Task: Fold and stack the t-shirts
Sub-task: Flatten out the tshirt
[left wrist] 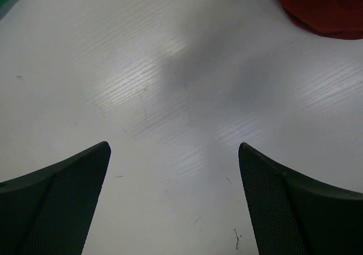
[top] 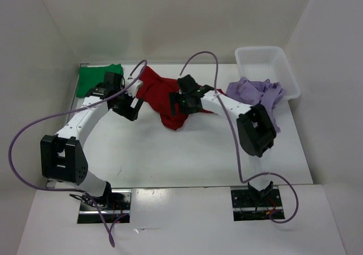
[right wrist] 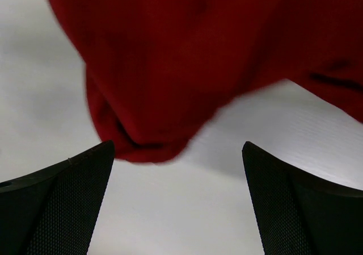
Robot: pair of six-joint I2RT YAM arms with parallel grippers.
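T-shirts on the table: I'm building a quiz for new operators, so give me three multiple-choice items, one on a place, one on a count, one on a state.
1. Where does the green t-shirt lie?
A. far left corner of the table
B. near edge
C. centre

2. How many t-shirts show in the top view?
A. two
B. three
C. four

3. How is the right hand?
A. shut on cloth
B. shut, empty
C. open

Key:
1 A: green cloth fills that corner in the top view.
2 B: the green one, the red t-shirt and the lavender t-shirt.
3 C: its fingers stand wide apart, short of the red cloth.
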